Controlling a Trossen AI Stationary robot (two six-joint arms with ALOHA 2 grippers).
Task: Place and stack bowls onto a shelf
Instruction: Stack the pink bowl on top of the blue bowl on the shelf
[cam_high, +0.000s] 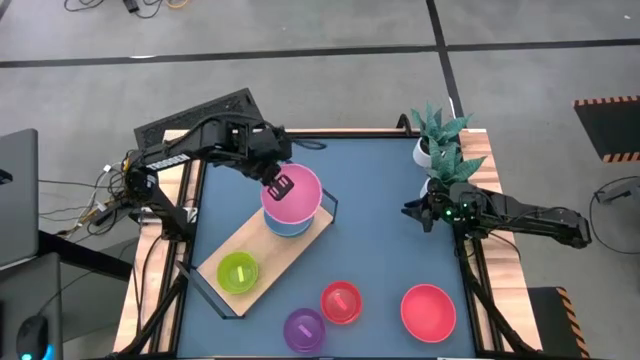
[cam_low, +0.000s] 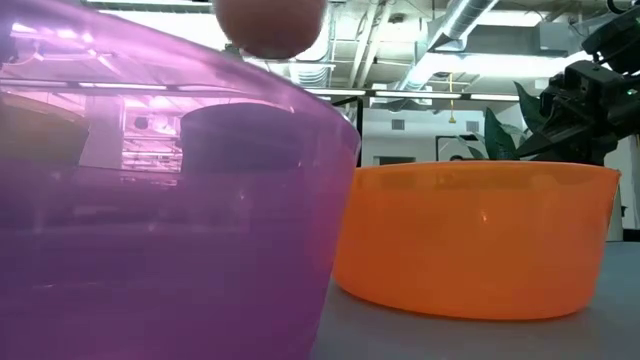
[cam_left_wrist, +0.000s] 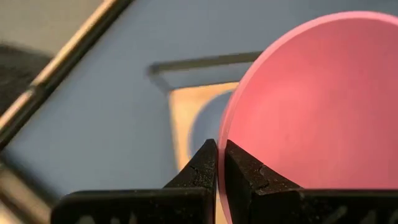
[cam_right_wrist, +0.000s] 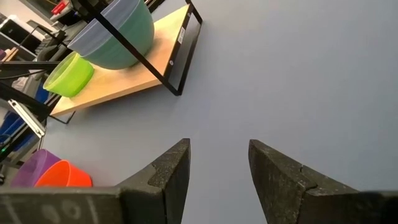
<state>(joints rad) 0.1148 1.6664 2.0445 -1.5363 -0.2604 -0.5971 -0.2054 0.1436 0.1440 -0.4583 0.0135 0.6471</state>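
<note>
The left gripper (cam_left_wrist: 221, 163) has its fingers clenched on the pink bowl's (cam_high: 291, 194) rim; the blue bowl (cam_high: 287, 225) on the shelf (cam_high: 265, 268) lies directly under them. The right gripper (cam_right_wrist: 219, 168), fingers released, waits well apart.

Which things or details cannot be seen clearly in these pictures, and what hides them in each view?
- High view: the round pink plastic bowl, pinched by the left gripper, covers most of the blue bowl under it on the light wooden shelf.
- Low view: the small translucent purple bowl fills the front and hides the shelf.
- Left wrist view: the pink bowl is cut off by the edge.
- Right wrist view: the open right gripper hangs over bare table; the stack's top is cut off.
</note>
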